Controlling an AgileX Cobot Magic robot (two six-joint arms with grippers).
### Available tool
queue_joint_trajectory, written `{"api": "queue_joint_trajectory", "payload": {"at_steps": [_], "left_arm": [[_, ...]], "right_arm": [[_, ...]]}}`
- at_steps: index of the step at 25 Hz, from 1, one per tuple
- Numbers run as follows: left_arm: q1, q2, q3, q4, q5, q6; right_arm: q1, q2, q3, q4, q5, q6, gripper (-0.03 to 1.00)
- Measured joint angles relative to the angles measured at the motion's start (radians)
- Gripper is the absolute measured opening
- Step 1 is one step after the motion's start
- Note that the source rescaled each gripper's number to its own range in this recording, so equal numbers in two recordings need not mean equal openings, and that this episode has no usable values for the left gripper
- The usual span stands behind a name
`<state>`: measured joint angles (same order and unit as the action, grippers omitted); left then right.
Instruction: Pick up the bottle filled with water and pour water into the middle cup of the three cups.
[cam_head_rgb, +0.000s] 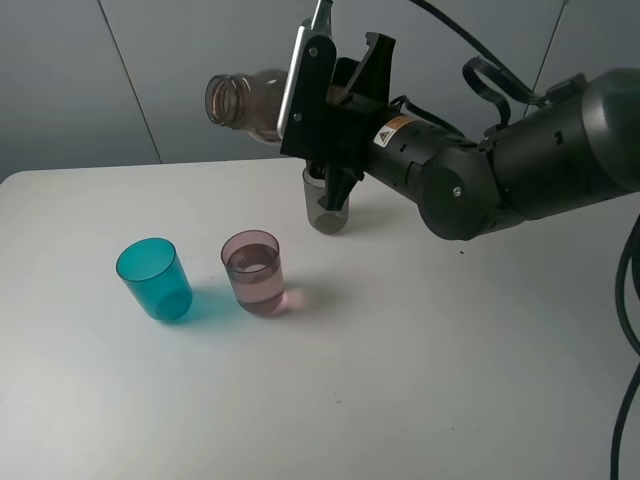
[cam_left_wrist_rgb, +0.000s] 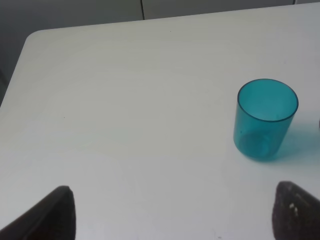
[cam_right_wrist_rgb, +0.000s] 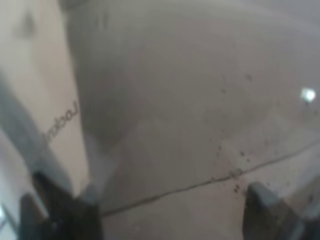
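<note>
My right gripper (cam_head_rgb: 330, 95) is shut on the smoky brown-pink bottle (cam_head_rgb: 245, 103) and holds it almost level in the air, its open mouth pointing left, behind and above the cups. The pinkish-mauve middle cup (cam_head_rgb: 254, 272) stands upright on the table with water in it. The teal-blue cup (cam_head_rgb: 154, 278) stands to its left. The smoky grey cup (cam_head_rgb: 325, 212) stands behind, partly hidden by the gripper. In the right wrist view the bottle (cam_right_wrist_rgb: 175, 110) fills the picture, blurred. My left gripper (cam_left_wrist_rgb: 172, 220) is open and empty, with the teal cup (cam_left_wrist_rgb: 265, 119) ahead of it.
The white table (cam_head_rgb: 400, 380) has its rounded far-left corner (cam_left_wrist_rgb: 35, 37) in the left wrist view. A grey wall rises behind the table. The right arm's bulky dark body (cam_head_rgb: 520, 160) and cables (cam_head_rgb: 628, 300) hang over the right side.
</note>
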<state>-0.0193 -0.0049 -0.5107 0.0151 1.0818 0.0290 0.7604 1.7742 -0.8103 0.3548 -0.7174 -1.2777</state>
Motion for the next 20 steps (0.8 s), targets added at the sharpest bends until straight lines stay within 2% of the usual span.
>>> {"api": "queue_joint_trajectory", "payload": {"at_steps": [4, 7, 11, 13, 16, 20], "left_arm": [[0.0, 0.0, 0.0, 0.0, 0.0, 0.0], [0.0, 0.0, 0.0, 0.0, 0.0, 0.0], [0.0, 0.0, 0.0, 0.0, 0.0, 0.0], [0.0, 0.0, 0.0, 0.0, 0.0, 0.0], [0.0, 0.0, 0.0, 0.0, 0.0, 0.0], [0.0, 0.0, 0.0, 0.0, 0.0, 0.0]], "right_arm": [[-0.003, -0.077, 0.072, -0.002, 0.0, 0.253, 0.0], [-0.027, -0.139, 0.126, -0.043, -0.002, 0.492, 0.0], [-0.1, -0.196, 0.179, -0.13, -0.002, 0.873, 0.0], [-0.147, -0.202, 0.195, -0.163, 0.002, 1.014, 0.0], [-0.225, -0.202, 0.204, -0.237, 0.046, 1.158, 0.0], [-0.33, -0.202, 0.206, -0.327, 0.057, 1.243, 0.0]]}}
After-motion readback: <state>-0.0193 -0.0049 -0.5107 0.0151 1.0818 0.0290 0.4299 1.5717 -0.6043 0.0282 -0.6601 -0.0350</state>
